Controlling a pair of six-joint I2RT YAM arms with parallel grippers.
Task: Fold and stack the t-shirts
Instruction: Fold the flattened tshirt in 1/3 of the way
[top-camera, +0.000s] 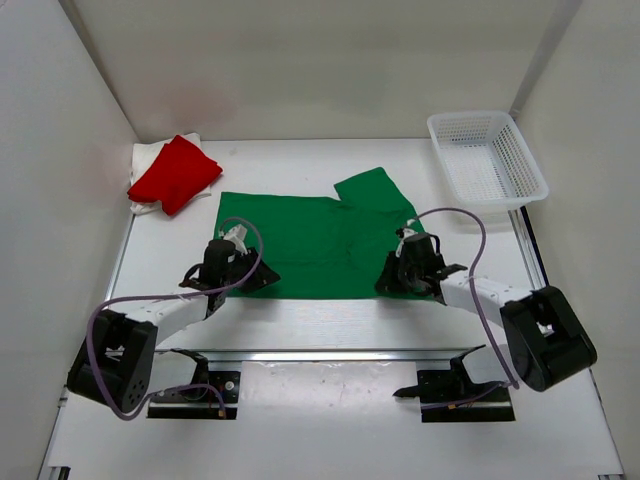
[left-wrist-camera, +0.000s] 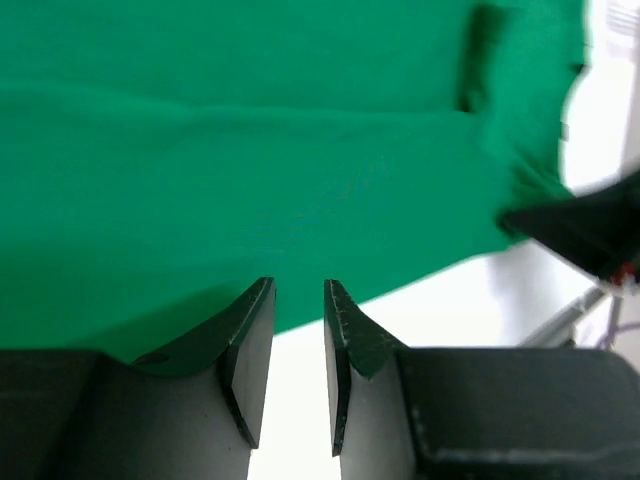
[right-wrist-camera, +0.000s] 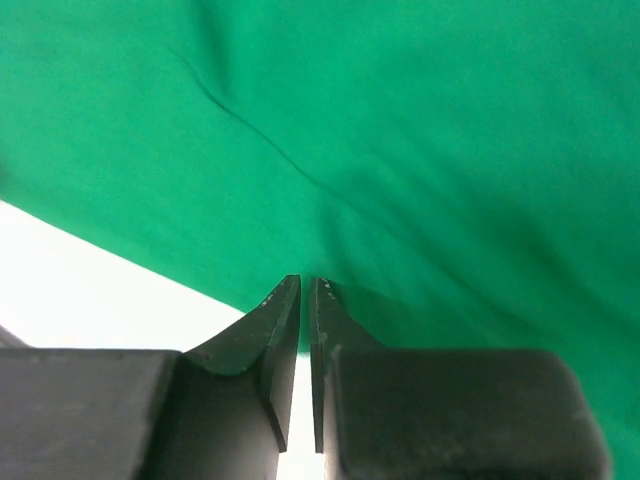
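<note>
Left tool (left-wrist-camera: 298, 288) at green shirt (top-camera: 310, 245) (lying left-right)

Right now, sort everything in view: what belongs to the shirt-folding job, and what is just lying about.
Job: green t-shirt, partly folded; red t-shirt, folded, lying on the white t-shirt; left tool and right tool at the green one's near hem.
Lying about: white mesh basket, far right corner.

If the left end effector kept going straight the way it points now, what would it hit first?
Most likely the green t-shirt: the left end effector, jaws slightly apart, points at its near hem just beyond the tips. Depth is unclear; the table beneath could come first.
</note>
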